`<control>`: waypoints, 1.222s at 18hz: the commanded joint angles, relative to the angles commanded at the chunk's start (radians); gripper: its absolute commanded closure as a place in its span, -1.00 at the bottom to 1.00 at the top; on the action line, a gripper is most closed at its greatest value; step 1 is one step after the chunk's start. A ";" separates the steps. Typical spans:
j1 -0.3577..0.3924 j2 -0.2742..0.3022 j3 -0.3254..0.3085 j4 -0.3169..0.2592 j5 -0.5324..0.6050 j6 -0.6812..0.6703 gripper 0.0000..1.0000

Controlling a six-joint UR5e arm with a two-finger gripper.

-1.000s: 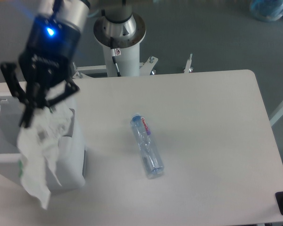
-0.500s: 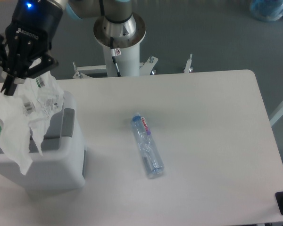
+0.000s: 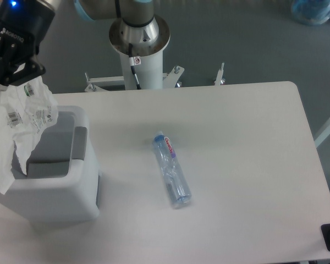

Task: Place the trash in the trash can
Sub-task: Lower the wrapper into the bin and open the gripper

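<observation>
You see the gripper (image 3: 10, 82) at the upper left edge of the view, its dark body carrying a blue light, with the fingers pinched on the top of the crumpled wrapper (image 3: 14, 129). The wrapper hangs down from that grip — a translucent white sheet with small printed labels on its upper folds — and drapes over the left part of the trash can (image 3: 66, 187), its lowest corner trailing in front of the can's left wall.

The trash can sits at the left edge of the white table (image 3: 242, 165); you look down into its grey interior, and a grey panel shows on the side facing the bottle. The wrapper is not lying inside the can; it is held above the opening, partly covering it.

The clear bottle (image 3: 171, 177) lies on its side near the middle of the table, well apart from the can, with its red-pink label toward the far end and the other end pointing toward the near edge. Nothing touches it.

Behind the table you can see the arm's round base (image 3: 139, 34) on its white pedestal.
</observation>
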 joint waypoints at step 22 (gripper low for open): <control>0.005 -0.100 -0.094 -0.018 -0.017 0.028 1.00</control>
